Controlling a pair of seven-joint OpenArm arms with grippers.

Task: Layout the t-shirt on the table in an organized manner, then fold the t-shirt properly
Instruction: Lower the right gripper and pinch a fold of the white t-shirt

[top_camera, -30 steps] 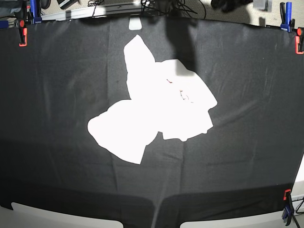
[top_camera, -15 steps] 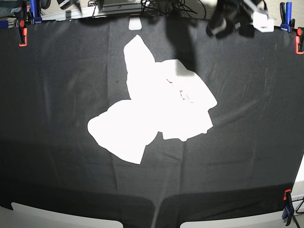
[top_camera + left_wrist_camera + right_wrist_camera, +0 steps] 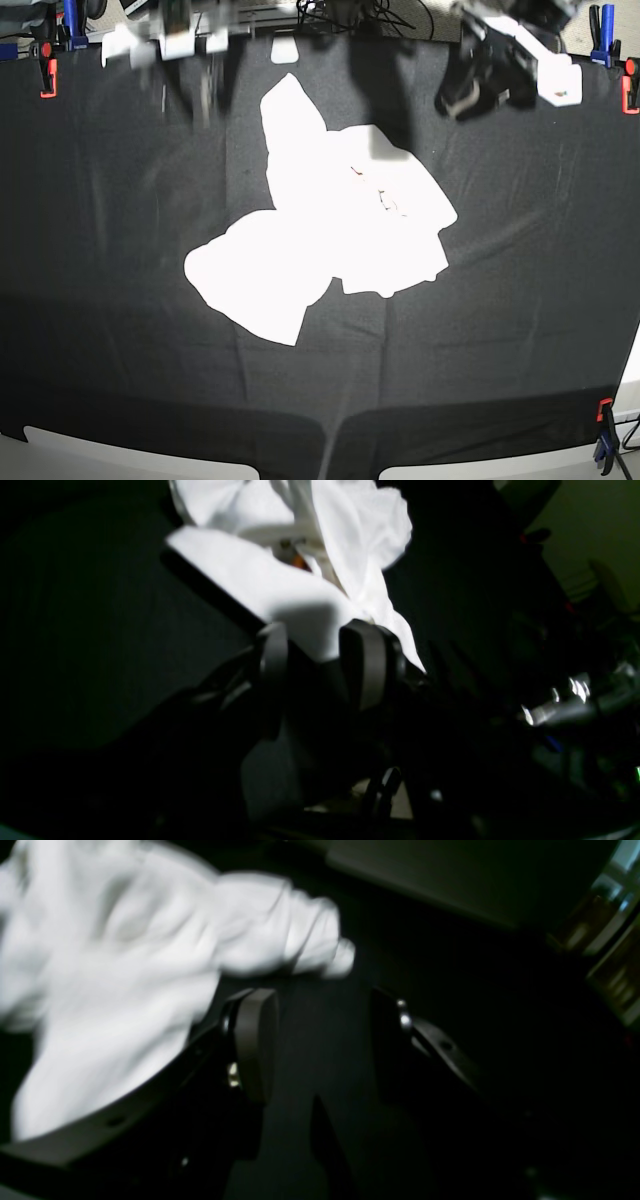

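Mid-table on the wrinkled black cloth table (image 3: 110,300) sits the crumpled bright white t-shirt (image 3: 330,240), nothing touching it. Far right, left gripper (image 3: 320,667) jaws apart, empty. Far left, right gripper (image 3: 325,1040) jaws wide apart, empty too.

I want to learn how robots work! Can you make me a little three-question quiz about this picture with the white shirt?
1. True or false: the t-shirt lies flat and neatly spread on the table.
2. Which is holding the shirt? A) the left gripper B) the right gripper C) neither
3. Fill in: the clamps at the table's edges are red and ____.

Key
1. False: it lies crumpled, with parts folded over.
2. C: both grippers are open, with no cloth gripped between the jaws; in the base view both arms are up by the far edge, off the shirt.
3. Blue.
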